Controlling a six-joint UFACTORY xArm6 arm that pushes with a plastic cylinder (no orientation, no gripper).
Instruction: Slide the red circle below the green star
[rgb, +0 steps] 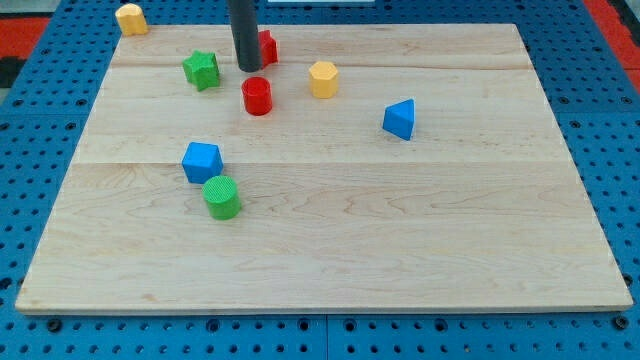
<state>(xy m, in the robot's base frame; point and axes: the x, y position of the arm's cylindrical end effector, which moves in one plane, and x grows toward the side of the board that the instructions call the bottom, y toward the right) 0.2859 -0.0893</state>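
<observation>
The red circle (257, 96) stands on the wooden board in the upper middle. The green star (201, 70) lies to its upper left, about a block's width away. My dark rod comes down from the view's top, and my tip (248, 68) rests on the board just above the red circle, between the green star and a second red block (267, 46) that the rod partly hides. The tip stands a small gap from the red circle.
A yellow hexagon (323, 78) lies right of the red circle. A blue triangular block (399, 119) sits further right. A blue cube (202, 162) and a green cylinder (222, 197) sit lower left. Another yellow block (131, 18) sits at the board's top left corner.
</observation>
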